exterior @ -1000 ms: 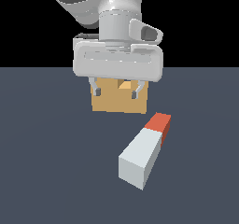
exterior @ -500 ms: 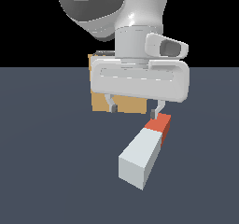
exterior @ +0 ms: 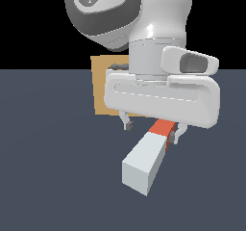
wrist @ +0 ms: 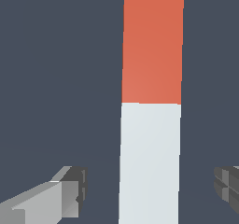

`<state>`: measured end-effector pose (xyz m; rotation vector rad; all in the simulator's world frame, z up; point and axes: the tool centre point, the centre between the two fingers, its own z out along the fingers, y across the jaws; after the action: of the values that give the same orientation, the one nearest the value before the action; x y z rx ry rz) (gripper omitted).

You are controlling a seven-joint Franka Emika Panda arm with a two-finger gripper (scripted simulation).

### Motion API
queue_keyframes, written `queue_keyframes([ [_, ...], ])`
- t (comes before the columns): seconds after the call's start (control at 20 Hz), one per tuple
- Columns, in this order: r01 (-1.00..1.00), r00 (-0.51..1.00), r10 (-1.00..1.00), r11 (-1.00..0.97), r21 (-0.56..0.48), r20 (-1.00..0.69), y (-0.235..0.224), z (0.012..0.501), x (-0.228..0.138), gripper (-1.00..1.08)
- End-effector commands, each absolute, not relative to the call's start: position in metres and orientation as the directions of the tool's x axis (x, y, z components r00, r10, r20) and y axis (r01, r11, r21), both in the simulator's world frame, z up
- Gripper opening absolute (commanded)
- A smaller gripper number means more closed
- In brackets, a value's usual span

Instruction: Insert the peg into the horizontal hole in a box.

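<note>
Dark blue-grey floor (exterior: 48,177) under black backdrop. Tan box (exterior: 103,88) sits behind the arm, mostly hidden; its hole isn't visible. Peg (exterior: 144,165) lies flat in front of the box, red end toward it. Gripper (exterior: 151,131) hovers over the peg, jaws spread wide, holding nothing. Peg looks rigid, light, smooth-sided; best grasped across the white section near the red.
</note>
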<state>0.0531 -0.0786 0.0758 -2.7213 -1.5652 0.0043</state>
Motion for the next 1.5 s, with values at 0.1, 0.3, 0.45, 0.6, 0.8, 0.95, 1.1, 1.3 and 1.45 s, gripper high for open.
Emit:
queue_keyframes([
  [0.1,0.852,0.524,0.852,-0.524,0.0,0.0,-0.083,0.074,0.056,1.0],
  [0.3,0.854,0.519,0.854,-0.519,-0.001,-0.001,-0.082,0.071,0.055,1.0],
  [0.45,0.854,0.52,0.854,-0.52,-0.001,-0.001,-0.083,0.061,0.055,1.0],
  [0.6,0.853,0.522,0.853,-0.522,0.0,0.0,-0.083,0.045,0.054,1.0],
  [0.8,0.852,0.524,0.852,-0.524,0.0,0.0,-0.083,0.028,0.054,1.0],
  [0.95,0.852,0.524,0.852,-0.524,0.0,0.0,-0.083,0.023,0.055,1.0],
  [1.1,0.852,0.524,0.852,-0.524,0.0,0.0,-0.083,0.024,0.055,-1.0],
  [1.3,0.852,0.524,0.852,-0.524,0.0,0.0,-0.083,0.024,0.055,-1.0],
  [1.45,0.852,0.524,0.852,-0.524,0.0,0.0,-0.083,0.024,0.055,-1.0],
])
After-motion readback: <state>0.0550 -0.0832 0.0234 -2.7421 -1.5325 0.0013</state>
